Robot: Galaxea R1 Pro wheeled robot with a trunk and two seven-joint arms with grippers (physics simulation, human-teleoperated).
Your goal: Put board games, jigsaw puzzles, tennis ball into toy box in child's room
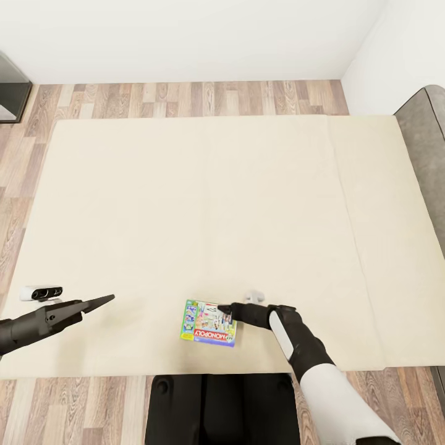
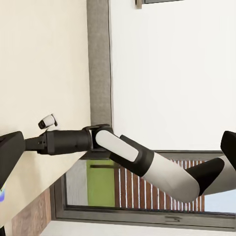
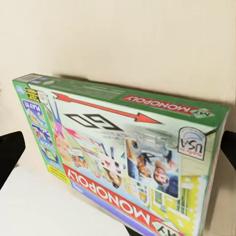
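Observation:
One board game (image 1: 209, 323), a white-green Monopoly box with a red strip, lies flat on the bed (image 1: 185, 204) near its front edge. My right gripper (image 1: 224, 311) is at the box's right end, low over the lid. In the right wrist view the board game (image 3: 123, 157) lies between the two black fingertips (image 3: 9, 157), which stand wide apart, so the gripper is open. Well to the left of the box, my left gripper (image 1: 105, 301) hovers over bare mattress, open and holding nothing. The toy box, table, jigsaw puzzles and tennis ball are out of view.
The beige mattress stretches wide and bare beyond the box. The dark grey headboard (image 1: 426, 142) is at the right. Wood-plank floor (image 1: 185, 99) and a white wall lie beyond, with a dark cabinet (image 1: 9, 93) at the far left. My base (image 1: 222, 408) stands against the bed's front edge.

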